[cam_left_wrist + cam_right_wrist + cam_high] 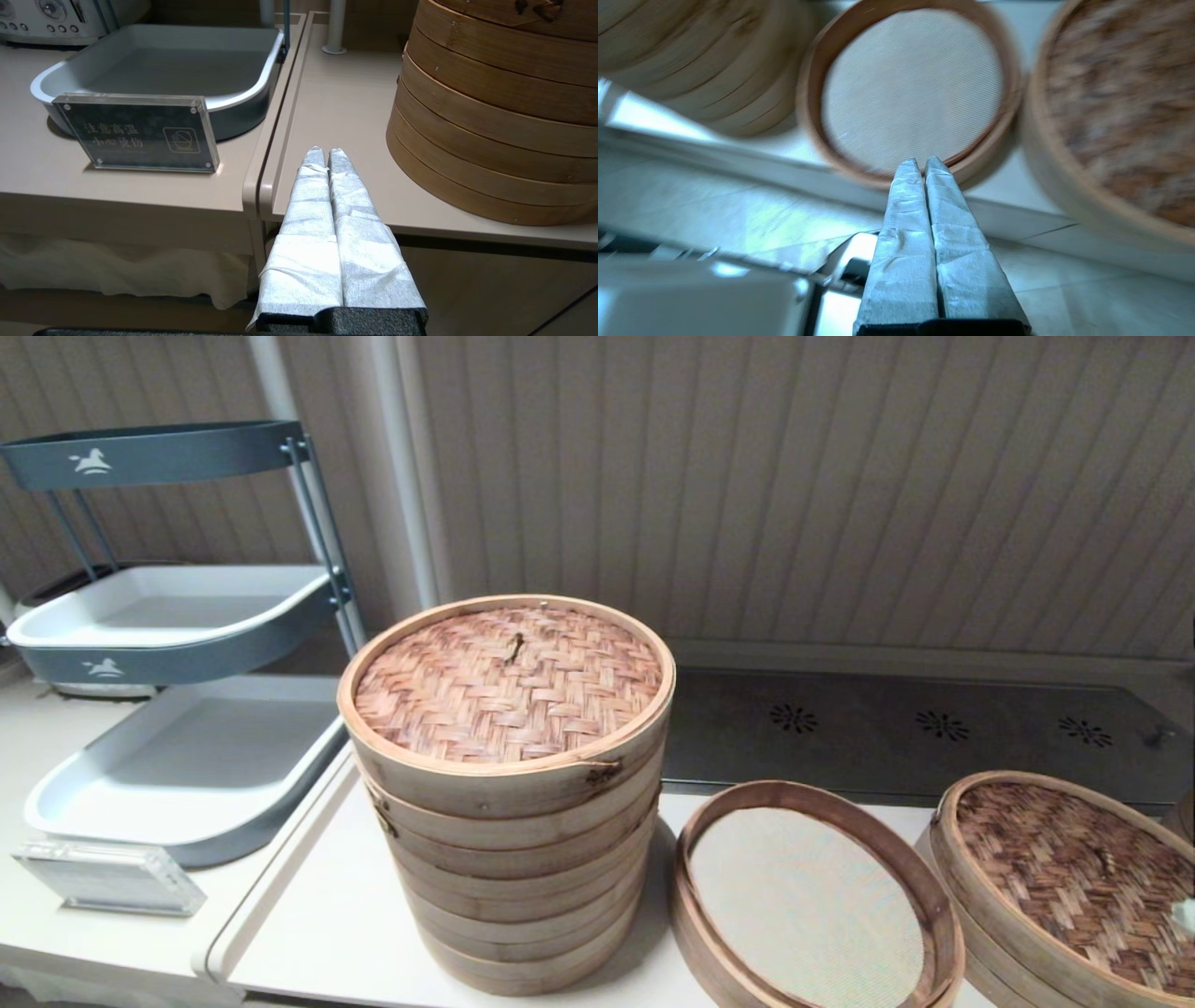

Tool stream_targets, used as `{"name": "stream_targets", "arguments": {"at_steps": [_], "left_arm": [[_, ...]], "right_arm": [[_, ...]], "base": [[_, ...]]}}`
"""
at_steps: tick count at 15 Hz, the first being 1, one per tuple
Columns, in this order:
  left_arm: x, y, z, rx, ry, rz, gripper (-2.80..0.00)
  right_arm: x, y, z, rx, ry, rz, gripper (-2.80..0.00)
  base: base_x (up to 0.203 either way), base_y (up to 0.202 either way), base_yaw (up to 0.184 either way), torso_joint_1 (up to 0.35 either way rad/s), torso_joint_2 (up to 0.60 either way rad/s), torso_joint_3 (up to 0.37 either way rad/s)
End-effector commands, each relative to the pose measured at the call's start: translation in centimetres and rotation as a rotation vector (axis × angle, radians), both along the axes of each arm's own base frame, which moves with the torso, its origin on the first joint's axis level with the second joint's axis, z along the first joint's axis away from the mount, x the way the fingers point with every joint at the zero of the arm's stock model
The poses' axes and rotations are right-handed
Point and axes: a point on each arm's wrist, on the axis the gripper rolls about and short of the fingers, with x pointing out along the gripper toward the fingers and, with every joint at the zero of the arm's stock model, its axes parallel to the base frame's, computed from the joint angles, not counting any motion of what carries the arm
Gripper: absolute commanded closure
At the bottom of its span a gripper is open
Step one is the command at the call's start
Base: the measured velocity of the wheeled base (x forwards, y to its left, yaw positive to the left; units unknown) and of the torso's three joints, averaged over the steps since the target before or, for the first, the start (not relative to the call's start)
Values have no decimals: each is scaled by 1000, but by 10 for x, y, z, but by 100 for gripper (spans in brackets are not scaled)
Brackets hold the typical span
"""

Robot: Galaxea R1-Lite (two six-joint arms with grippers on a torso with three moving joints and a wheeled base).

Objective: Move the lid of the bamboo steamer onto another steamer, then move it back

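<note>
The dark-brown woven bamboo steamer lid (1074, 877) (1125, 102) rests on a low steamer at the table's front right. Left of it lies the other steamer (810, 901) (911, 84), low and wide, with a reddish-brown rim and flat cream liner, uncovered. My right gripper (922, 161) is shut with nothing in it, hovering off the table's front edge, its tips pointing at that steamer's near rim. My left gripper (322, 151) is shut and empty, low at the front edge left of the tall stack. Only a bit of my right gripper shows in the head view.
A tall pale many-tiered steamer stack (509, 793) (500, 112) with a reddish-tan woven lid (509, 681) stands mid-table. A grey tiered tray rack (177, 691) and a clear acrylic sign (107, 877) (140, 133) stand on the left counter. A dark vented strip (934, 723) runs behind.
</note>
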Motion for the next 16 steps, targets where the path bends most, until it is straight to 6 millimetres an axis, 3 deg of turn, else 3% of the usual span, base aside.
{"name": "stream_targets", "arguments": {"at_steps": [1,5,8,13,16], "left_arm": [[0,0,-1,1,3,0,0],[0,0,-1,0,4,0,0],[0,0,-1,1,3,0,0],[0,0,-1,1,3,0,0],[0,0,-1,1,4,0,0]], "right_arm": [[-23,13,-4,2,-38,53,0],[-69,31,-13,58,-57,204,0],[-95,25,-35,38,-53,248,0],[-76,11,-103,-158,-127,-9,0],[-61,10,-125,-190,-214,-133,0]], "base": [[0,0,0,0,0,0],[0,0,0,0,0,0],[0,0,0,0,0,0],[0,0,0,0,0,0],[0,0,0,0,0,0]]}}
